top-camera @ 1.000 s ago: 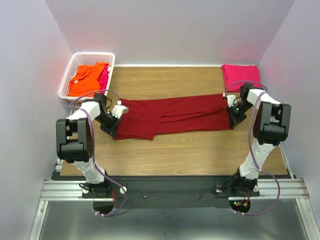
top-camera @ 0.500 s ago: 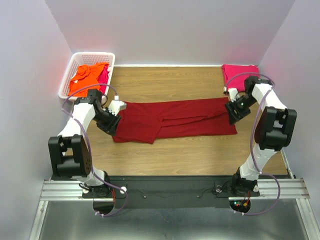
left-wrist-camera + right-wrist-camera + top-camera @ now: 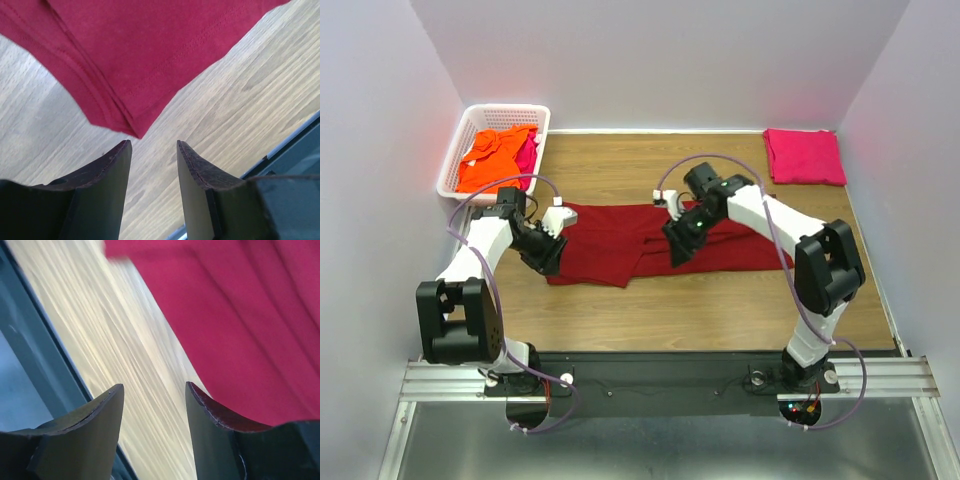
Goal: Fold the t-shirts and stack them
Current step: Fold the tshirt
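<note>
Dark red t-shirt (image 3: 605, 240) laid flat on wooden table (image 3: 720, 300), left gripper (image 3: 154, 150) held spread and empty, shirt corner seen just ahead of its fingertips, right gripper (image 3: 154, 392) also spread, nothing pinched, shirt edge just ahead, folded pink t-shirt (image 3: 805, 157) placed far beyond it.

We look steeply down on the whole table (image 3: 720, 300) from high behind its near edge in the top view. Each wrist view sits close over the wood and looks out between the fingers of its own tool. The left tool (image 3: 153, 145) faces a hem corner of the dark red t-shirt (image 3: 610, 245). The right tool (image 3: 154, 386) gives a blurred view along that shirt's edge. All three views share the shirt and the table.
</note>
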`<action>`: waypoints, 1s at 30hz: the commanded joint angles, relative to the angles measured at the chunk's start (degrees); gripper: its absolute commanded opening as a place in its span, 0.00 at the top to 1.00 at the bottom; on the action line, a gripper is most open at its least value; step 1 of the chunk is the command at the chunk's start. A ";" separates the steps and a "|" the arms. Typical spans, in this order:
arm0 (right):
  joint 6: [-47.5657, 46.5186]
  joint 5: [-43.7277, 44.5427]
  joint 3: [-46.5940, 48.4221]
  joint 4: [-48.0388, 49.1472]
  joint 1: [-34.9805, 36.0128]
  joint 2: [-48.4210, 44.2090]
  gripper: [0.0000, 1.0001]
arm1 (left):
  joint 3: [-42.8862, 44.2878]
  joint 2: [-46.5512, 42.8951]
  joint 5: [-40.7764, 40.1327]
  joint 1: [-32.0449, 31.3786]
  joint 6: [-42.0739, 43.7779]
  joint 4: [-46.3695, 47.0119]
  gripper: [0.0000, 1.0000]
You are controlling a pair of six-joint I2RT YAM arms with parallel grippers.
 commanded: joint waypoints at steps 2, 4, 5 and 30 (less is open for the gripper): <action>20.89 -4.97 -7.02 24.27 6.43 -0.27 0.41 | -0.08 -1.05 4.45 -0.14 -1.51 2.91 0.49; 27.31 -2.35 -9.49 31.32 10.29 0.08 0.41 | -0.17 -1.57 3.83 -0.05 -2.13 3.96 0.49; 29.62 -1.02 -10.46 35.77 11.36 0.17 0.41 | -0.17 -1.58 4.00 -0.05 -1.95 3.96 0.49; 53.90 19.47 -20.48 59.81 24.20 6.06 0.63 | -3.95 -2.63 2.95 -0.14 1.74 4.23 0.51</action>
